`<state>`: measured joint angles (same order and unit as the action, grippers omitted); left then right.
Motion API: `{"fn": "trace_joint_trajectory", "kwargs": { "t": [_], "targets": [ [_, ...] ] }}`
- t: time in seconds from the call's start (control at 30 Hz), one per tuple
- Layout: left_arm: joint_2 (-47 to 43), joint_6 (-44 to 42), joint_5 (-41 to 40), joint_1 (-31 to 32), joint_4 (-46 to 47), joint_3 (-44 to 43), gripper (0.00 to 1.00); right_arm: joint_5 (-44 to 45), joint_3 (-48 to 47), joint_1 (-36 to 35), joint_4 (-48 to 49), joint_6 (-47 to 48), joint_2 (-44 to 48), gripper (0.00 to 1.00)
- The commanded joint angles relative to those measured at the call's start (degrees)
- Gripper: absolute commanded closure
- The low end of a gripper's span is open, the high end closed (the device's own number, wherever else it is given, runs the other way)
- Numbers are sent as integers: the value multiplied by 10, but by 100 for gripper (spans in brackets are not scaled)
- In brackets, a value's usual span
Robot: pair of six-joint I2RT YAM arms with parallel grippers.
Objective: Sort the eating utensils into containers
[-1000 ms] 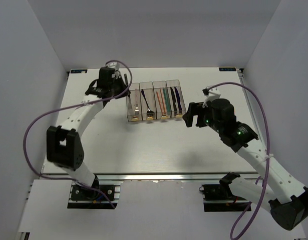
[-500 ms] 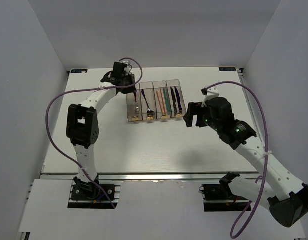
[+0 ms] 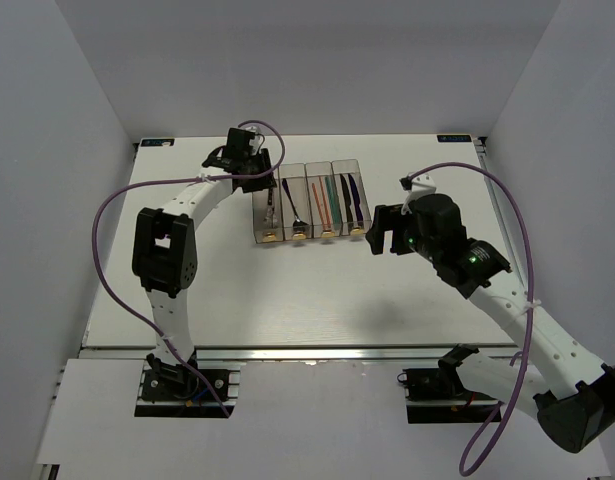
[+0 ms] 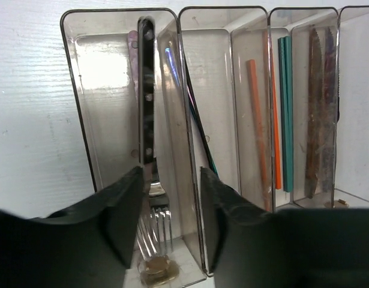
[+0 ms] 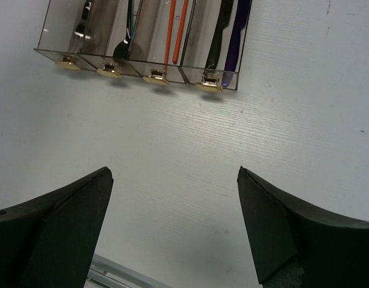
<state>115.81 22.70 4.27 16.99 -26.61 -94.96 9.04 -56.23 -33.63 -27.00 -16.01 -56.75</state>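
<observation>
Four joined clear bins (image 3: 309, 200) stand at the table's middle back. In the left wrist view the leftmost bin (image 4: 88, 108) holds a black-handled silver fork (image 4: 147, 90), its tines by the yellow mark (image 4: 151, 267). The second bin holds a single spoon. The third holds orange (image 4: 256, 120) and green chopsticks (image 4: 285, 108). The fourth holds dark knives (image 4: 316, 108). My left gripper (image 3: 262, 178) (image 4: 170, 180) hangs open over the leftmost bin's far end, fingers either side of the fork and bin wall. My right gripper (image 3: 379, 240) (image 5: 175, 180) is open and empty over bare table right of the bins.
The bins' near ends with yellow marks (image 5: 151, 77) show at the top of the right wrist view. White walls enclose the table on three sides. The table's metal front rail (image 5: 112, 270) shows below the right gripper. Purple cables loop off both arms.
The left arm has moved a little right and its gripper has come down over the leftmost bin's far end. The right arm has barely moved.
</observation>
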Motion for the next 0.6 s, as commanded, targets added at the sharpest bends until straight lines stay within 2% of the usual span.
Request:
{"fn": "trace_joint_trajectory", "kwargs": {
  "t": [0.0,0.2,0.27,0.3,0.33,0.43,0.57],
  "targets": [
    [-34,2,-7,2,-3,-13,46,8,-32,2,6,7,2,11],
    [-68,8,-18,2,-23,-31,34,12,-38,2,3,10,-3,11],
    [-94,14,-63,1,-30,-23,30,18,-40,2,1,11,-6,11],
    [-127,22,-80,2,-39,-16,22,21,-42,3,-2,10,-7,11],
    [-145,23,-118,2,-44,-6,2,33,-44,2,-4,6,-2,11],
    [-242,32,-181,1,-60,58,2,58,-45,2,2,0,26,11],
    [-382,43,-324,1,-84,173,2,99,-77,2,-34,1,49,11]
  ]
}}
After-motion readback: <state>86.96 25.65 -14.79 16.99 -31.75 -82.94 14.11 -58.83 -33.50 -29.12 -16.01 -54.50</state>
